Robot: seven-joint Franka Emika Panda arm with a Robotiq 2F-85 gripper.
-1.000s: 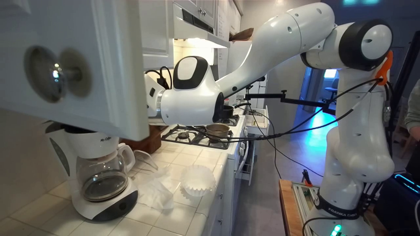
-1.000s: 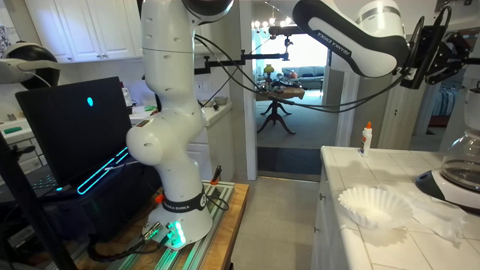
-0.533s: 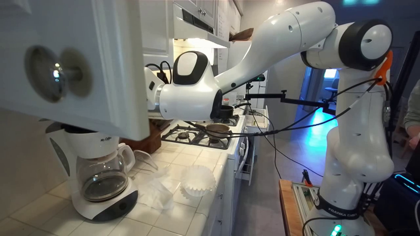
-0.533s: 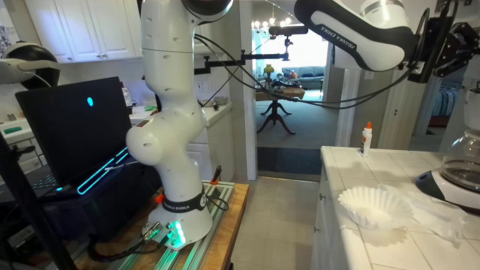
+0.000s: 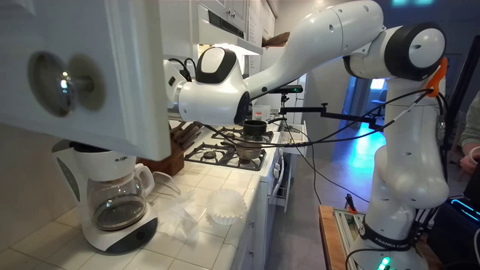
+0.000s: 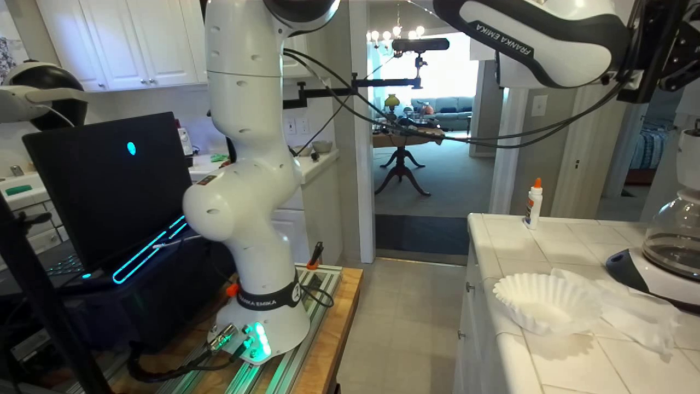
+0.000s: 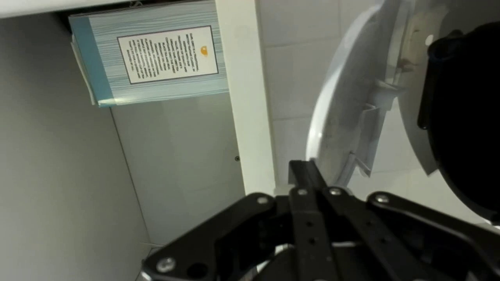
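Near curved plastic lid [image 7: 343, 117], pincer [image 7: 306, 168]

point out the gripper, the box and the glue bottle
Gripper [image 7: 306, 170]: wrist view, midway between its fingertips.
Box [image 7: 151, 55]: wrist view, on its label.
Glue bottle [image 6: 535, 204]: an exterior view, on its body.

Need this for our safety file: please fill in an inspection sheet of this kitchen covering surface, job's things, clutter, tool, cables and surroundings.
Surface: white-tiled countertop; spills, nothing seen.
Job's things: Mr. Coffee coffee maker, glass carafe seated; what looks like its lid stands raised in the wrist view.
Clutter: fluted coffee filter; crumpled translucent wrap between it and the coffee maker; upright glue bottle.
Tool: jaws look shut beside the lid's edge, nothing seen between them; contact unclear.
Cables: black cables sag in a loop along the Franka arm.
Surroundings: gas stove with two pans, knife block, laptop, cabinet door, person at an exterior view's edge.
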